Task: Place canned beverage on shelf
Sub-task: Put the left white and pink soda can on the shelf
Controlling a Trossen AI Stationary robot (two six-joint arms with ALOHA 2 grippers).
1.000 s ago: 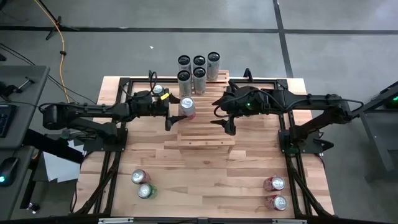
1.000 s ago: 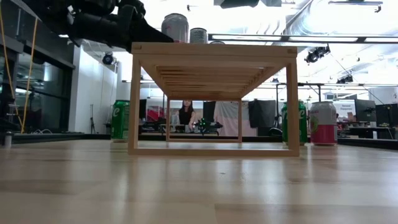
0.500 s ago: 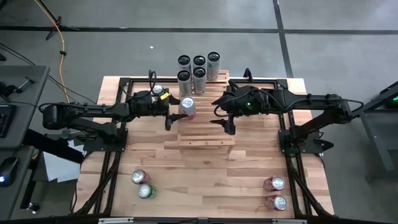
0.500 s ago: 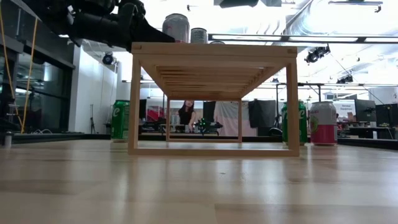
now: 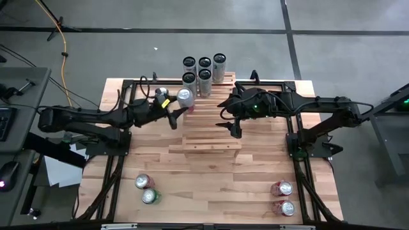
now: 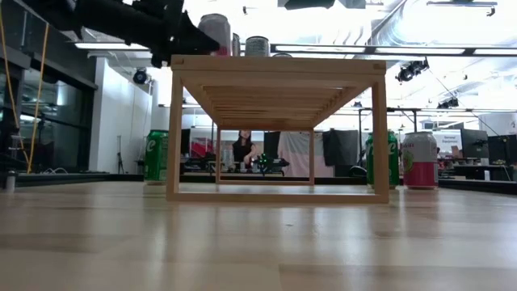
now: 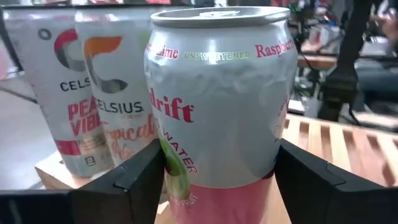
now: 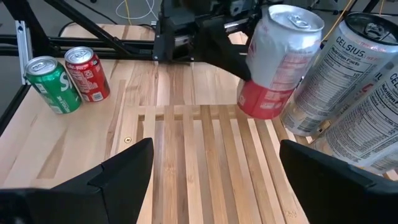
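Note:
The shelf (image 5: 206, 133), a flat-topped rack of pale slats, stands mid-table. My left gripper (image 5: 176, 107) is shut on a silver-and-pink canned beverage (image 5: 185, 97) over the shelf's far left corner. In the right wrist view the can (image 8: 275, 61) leans over the slats, beside tall Celsius cans (image 8: 348, 74). My right gripper (image 5: 233, 126) hovers open above the shelf's right part, with only slats (image 8: 205, 155) below its fingers. My left gripper pinches the can's side wall (image 7: 163, 163) between its two fingers (image 7: 127, 183), at about the can's lower half. The fingers come in level from the table's left. The can is tilted and looks lifted clear of the shelf (image 8: 261, 112).
Several tall cans (image 5: 204, 70) stand on the shelf's far end. A small can (image 5: 162, 93) stands by the left arm. A red and a green can (image 5: 146, 189) lie at the near left, two red ones (image 5: 282, 198) at the near right.
My left gripper has lifted the can off the shelf's top and carried it toward the table's far left, turning as it went. The can, upright a second ago, now leans. My right arm has kept still.

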